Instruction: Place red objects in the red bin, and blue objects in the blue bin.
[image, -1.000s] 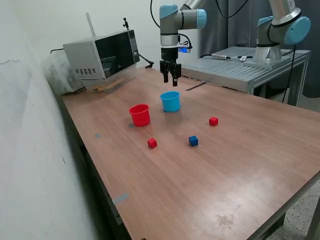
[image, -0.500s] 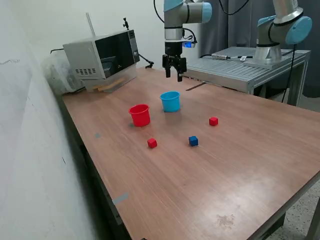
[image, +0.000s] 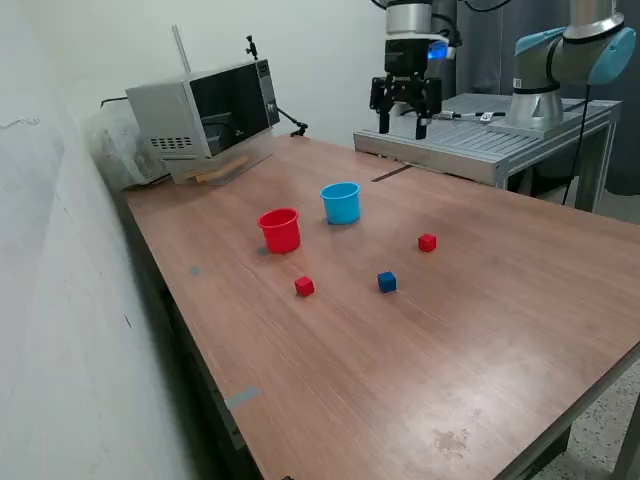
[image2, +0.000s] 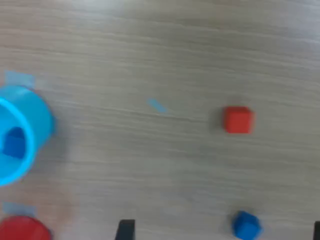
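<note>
The gripper (image: 401, 124) hangs open and empty, high over the table, well off to the exterior view's right of both cups. The light blue bin (image: 342, 210) stands beside the red bin (image: 282, 236). In the wrist view the blue bin (image2: 42, 122) holds one dark blue cube (image2: 14, 142), and only an edge of the red bin (image2: 22, 231) shows. On the table lie a red cube (image: 427, 242) (image2: 238, 120), a second red cube (image: 304, 286) and a blue cube (image: 387, 282) (image2: 246, 225). The gripper (image2: 220, 232) shows only its fingertips (image2: 125, 231).
A microwave (image: 205, 115) sits at the table's far corner on the exterior view's left. A second arm (image: 560, 60) stands on a metal bench (image: 480, 140) behind the table. A strip of tape (image: 241, 397) marks the table's left edge in the exterior view.
The gripper has risen from just above the blue bin and swung to the exterior view's right. The cubes and cups have not moved.
</note>
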